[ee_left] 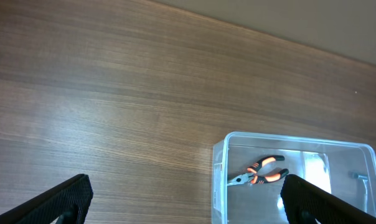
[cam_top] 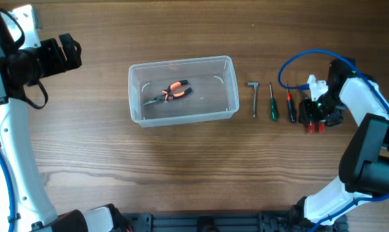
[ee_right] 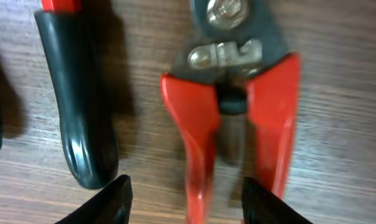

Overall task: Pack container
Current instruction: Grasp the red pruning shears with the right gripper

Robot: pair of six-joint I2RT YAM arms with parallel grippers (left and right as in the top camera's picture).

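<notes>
Container [cam_top: 181, 62] w/ orange pliers [cam_top: 170, 92] inside

Wood table [cam_top: 181, 167] w/ container [cam_top: 181, 62], L-key [cam_top: 254, 100], green screwdriver [cam_top: 272, 107], blk/red screwdriver [cam_top: 290, 109], red-handled cutters [ee_right: 200, 143].

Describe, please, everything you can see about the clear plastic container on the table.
The container is a clear, colourless tub that looks like plastic, rectangular with rounded corners and a thicker rim. It has no lid and stands upright on the wooden table, its long side running left to right in the overhead view. Inside, toward its left half, lies one pair of pliers with orange and black handles; the rest of its floor is bare. Only the table and the pliers touch it.
</notes>
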